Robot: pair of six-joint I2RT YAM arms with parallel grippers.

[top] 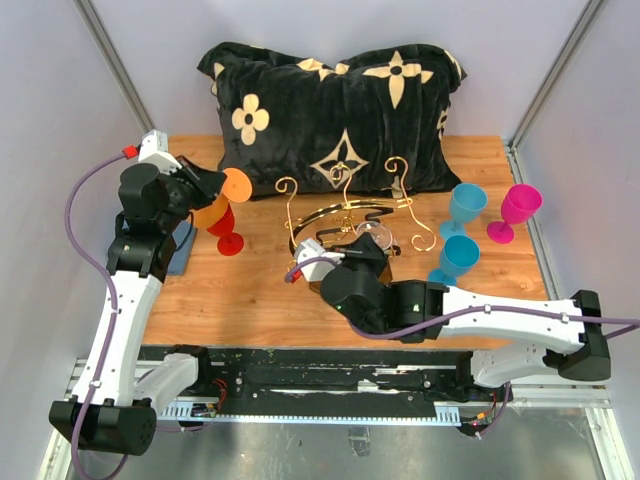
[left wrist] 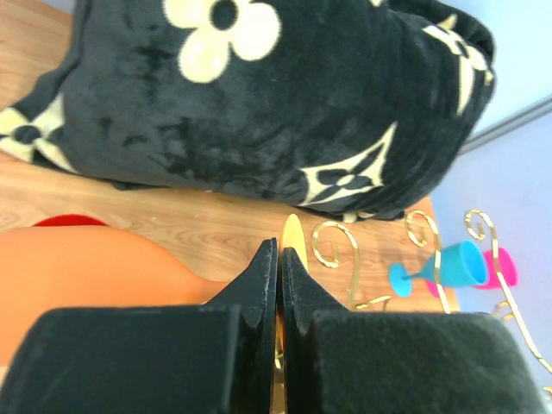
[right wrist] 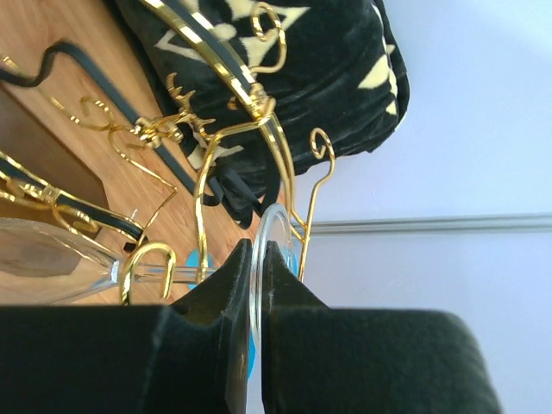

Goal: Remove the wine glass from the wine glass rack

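Observation:
The wine glass rack (top: 345,212), gold scroll wire with black rails, stands mid-table in front of the pillow. A clear wine glass (top: 376,234) hangs on its near right side. In the right wrist view its stem (right wrist: 168,274) lies across a gold hook and its bowl (right wrist: 43,266) is at the left. My right gripper (top: 368,246) (right wrist: 256,252) is shut on the clear glass's foot (right wrist: 278,228). My left gripper (top: 208,186) (left wrist: 279,255) is shut on the foot (left wrist: 293,235) of an orange wine glass (top: 212,210) and holds it tilted left of the rack.
A black pillow (top: 330,120) with cream flowers lies at the back. A red glass (top: 228,234) stands under the orange one. Two cyan glasses (top: 466,205) (top: 457,258) and a pink glass (top: 517,208) stand right of the rack. A grey pad (top: 185,262) lies at the left edge.

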